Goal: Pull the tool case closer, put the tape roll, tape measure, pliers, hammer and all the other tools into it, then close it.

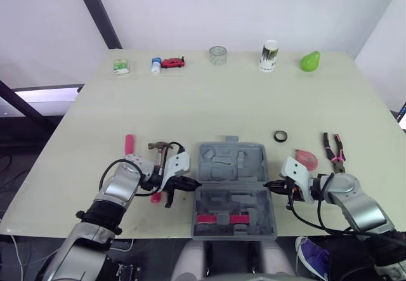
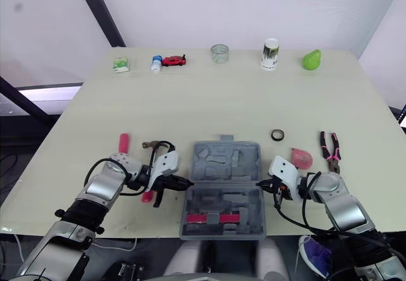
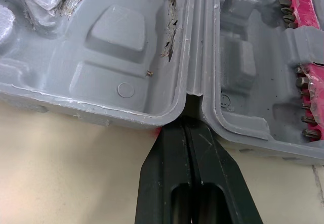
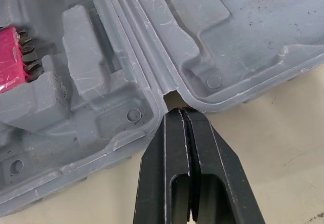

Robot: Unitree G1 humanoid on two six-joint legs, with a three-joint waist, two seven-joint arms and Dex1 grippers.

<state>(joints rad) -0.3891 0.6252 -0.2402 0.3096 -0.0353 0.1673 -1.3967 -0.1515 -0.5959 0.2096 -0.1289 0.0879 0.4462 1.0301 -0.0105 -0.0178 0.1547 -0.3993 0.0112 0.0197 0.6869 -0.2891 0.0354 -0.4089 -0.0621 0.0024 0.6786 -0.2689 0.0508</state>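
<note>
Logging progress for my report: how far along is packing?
The tool case lies open at the near edge of the table. Left gripper and right gripper, fingers shut, sit at its hinge ends. Hammer, pliers, tape roll and tape measure lie outside; packing and closing remain.

tool case [image 2: 226, 165] open | left pincer [image 2: 186, 182] at left hinge end | right pincer [image 2: 261, 184] opposite

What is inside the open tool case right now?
The tool case holds only two pink bit racks in its near half; the other moulded recesses are bare. Whatever lies beneath the case is hidden.
</note>
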